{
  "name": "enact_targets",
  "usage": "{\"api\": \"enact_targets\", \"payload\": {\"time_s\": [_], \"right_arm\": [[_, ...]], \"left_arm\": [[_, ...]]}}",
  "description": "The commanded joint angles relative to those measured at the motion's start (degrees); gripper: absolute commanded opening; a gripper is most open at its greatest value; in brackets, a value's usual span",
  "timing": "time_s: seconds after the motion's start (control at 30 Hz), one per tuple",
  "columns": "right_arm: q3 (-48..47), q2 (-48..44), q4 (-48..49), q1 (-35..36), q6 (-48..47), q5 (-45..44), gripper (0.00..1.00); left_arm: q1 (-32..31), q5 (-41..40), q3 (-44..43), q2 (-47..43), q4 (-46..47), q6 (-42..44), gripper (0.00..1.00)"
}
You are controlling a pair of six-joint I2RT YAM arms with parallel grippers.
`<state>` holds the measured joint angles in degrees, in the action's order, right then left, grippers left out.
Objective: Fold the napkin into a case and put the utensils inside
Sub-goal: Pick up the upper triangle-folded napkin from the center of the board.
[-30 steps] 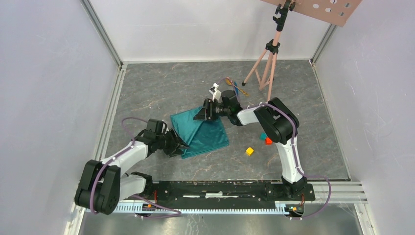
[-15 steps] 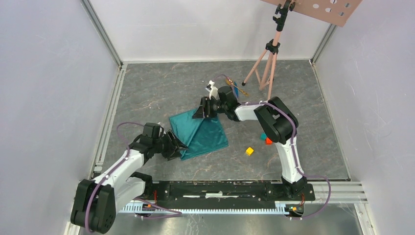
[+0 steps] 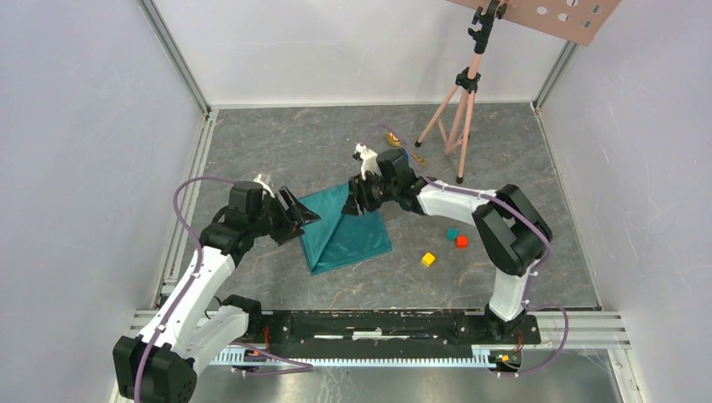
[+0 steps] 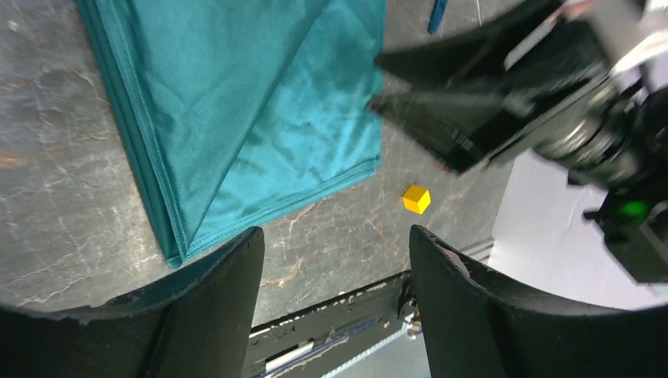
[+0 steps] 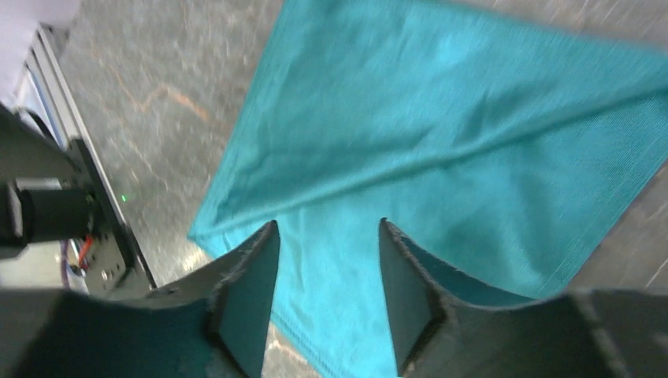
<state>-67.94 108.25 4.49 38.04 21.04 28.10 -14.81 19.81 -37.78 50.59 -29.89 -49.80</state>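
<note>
Napkin [image 3: 348, 235] is lying folded near the middle of the table [image 3: 277, 151] — left gripper [image 3: 306, 218] hovering at its left edge, right gripper [image 3: 351, 201] hanging over its far corner, the nearer one — both standing open and gripping nothing.

The right end effector [image 5: 328, 226] hangs, jaws apart, above the folded teal napkin [image 5: 441, 142] on the grey table [image 5: 150, 71].

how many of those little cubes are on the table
3. The yellow cube sits right of the napkin, nearest the arm bases. The red cube and teal cube lie close together just beyond it, further right. More could be hidden under the napkin.
</note>
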Motion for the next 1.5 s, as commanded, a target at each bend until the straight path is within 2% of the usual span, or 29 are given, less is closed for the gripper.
{"api": "enact_targets", "payload": {"time_s": [0.0,0.1,0.4,0.6,0.67,0.8,0.87,0.93,1.07,1.47], "right_arm": [[9.7,-5.1,-1.3,1.7,-1.9,-3.1,0.51],[14.8,-7.0,-0.9,1.7,-2.2,-4.4,0.42],[22.0,-10.8,-8.7,-0.8,-7.0,-19.2,0.39],[16.9,-13.3,-15.2,-0.2,-16.1,-27.5,0.48],[13.5,-15.1,-18.8,3.5,-17.6,-32.8,0.55],[7.6,-16.7,-25.2,12.8,-15.1,-32.0,0.67],[5.6,-15.8,-27.3,17.4,-14.1,-31.2,0.71],[3.0,-14.0,-29.9,20.9,-13.7,-32.1,0.71],[1.7,-12.2,-31.2,23.5,-12.8,-32.1,0.66],[-0.3,-6.9,-33.0,25.1,-12.9,-31.6,0.47]], "left_arm": [[0.3,-5.3,-5.7,-0.6,-4.6,5.2,0.75],[0.3,-5.9,-6.8,-0.7,-5.0,6.2,0.75],[0.3,-6.5,-6.7,-2.8,-7.4,8.9,0.76],[0.3,-6.9,-5.7,-3.1,-7.1,9.1,0.76],[0.3,-9.1,-5.6,-3.4,-7.8,10.0,0.77],[0.3,-21.5,-7.0,-4.8,-13.9,11.8,0.82],[0.3,-25.3,-7.7,-4.8,-15.9,11.9,0.82],[0.3,-25.7,-7.9,-4.8,-16.2,11.6,0.82],[0.3,-23.9,-6.5,-5.5,-14.5,11.5,0.83],[0.3,-23.6,-6.2,-6.4,-14.1,12.0,0.82]]}}
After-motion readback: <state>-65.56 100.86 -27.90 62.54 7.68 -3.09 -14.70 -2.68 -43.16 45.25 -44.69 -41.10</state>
